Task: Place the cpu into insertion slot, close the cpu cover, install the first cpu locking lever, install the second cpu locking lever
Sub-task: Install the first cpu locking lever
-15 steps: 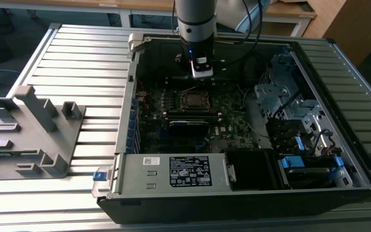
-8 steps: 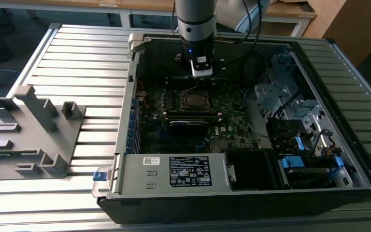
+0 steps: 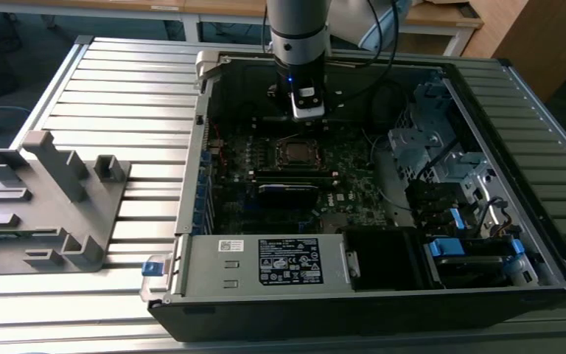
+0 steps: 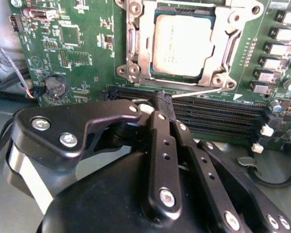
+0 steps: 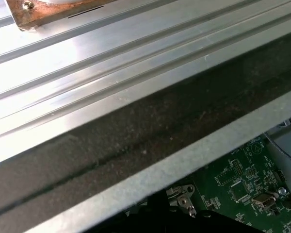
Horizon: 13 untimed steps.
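The cpu [image 4: 183,44] lies flat in the insertion slot [image 3: 296,153] on the green motherboard [image 4: 82,53] inside the open computer case [image 3: 194,177]. The silver cpu cover [image 4: 141,48] is down around it, and the chip's metal top shows through the cut-out. A thin metal locking lever [image 4: 203,91] runs along the socket's side nearest my gripper, with its free end at my fingertips. My gripper [image 4: 162,101] is shut, its tips just beside the socket. In the exterior view the gripper [image 3: 306,114] hangs just beyond the socket.
Black memory slots [image 4: 218,116] and a coin battery [image 4: 56,85] lie close to the gripper. Drive bays [image 3: 441,162] and cables fill the case on the exterior view's right, with a power supply [image 3: 263,262] in front. A grey fixture [image 3: 47,199] stands on the slatted table [image 5: 87,58].
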Each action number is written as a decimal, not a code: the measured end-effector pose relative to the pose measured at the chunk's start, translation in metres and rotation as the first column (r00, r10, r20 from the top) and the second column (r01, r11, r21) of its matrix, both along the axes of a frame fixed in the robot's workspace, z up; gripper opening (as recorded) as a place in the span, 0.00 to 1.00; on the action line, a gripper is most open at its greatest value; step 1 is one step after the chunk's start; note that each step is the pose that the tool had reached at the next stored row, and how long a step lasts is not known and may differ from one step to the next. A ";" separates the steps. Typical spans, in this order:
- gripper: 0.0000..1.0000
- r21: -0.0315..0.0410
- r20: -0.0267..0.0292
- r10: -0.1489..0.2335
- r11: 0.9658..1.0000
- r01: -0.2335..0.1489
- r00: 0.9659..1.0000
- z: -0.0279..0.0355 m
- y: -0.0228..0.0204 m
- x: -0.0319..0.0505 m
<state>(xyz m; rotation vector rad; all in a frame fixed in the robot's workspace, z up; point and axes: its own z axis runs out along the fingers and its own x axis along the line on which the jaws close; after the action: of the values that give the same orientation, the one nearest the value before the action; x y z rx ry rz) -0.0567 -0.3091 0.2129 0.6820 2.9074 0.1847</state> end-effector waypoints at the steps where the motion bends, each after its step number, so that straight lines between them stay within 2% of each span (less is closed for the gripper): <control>1: 0.10 0.000 0.000 0.000 1.000 0.000 1.000 0.0000 0.0000 0.0000; 7: 0.10 0.000 0.000 0.000 1.000 0.000 1.000 -0.0002 0.0021 0.0000; 13: 0.10 0.000 0.000 -0.007 1.000 0.007 1.000 -0.0018 0.0024 0.0000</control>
<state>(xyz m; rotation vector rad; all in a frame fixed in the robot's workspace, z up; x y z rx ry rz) -0.0567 -0.3068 0.2111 0.6917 2.9046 0.1841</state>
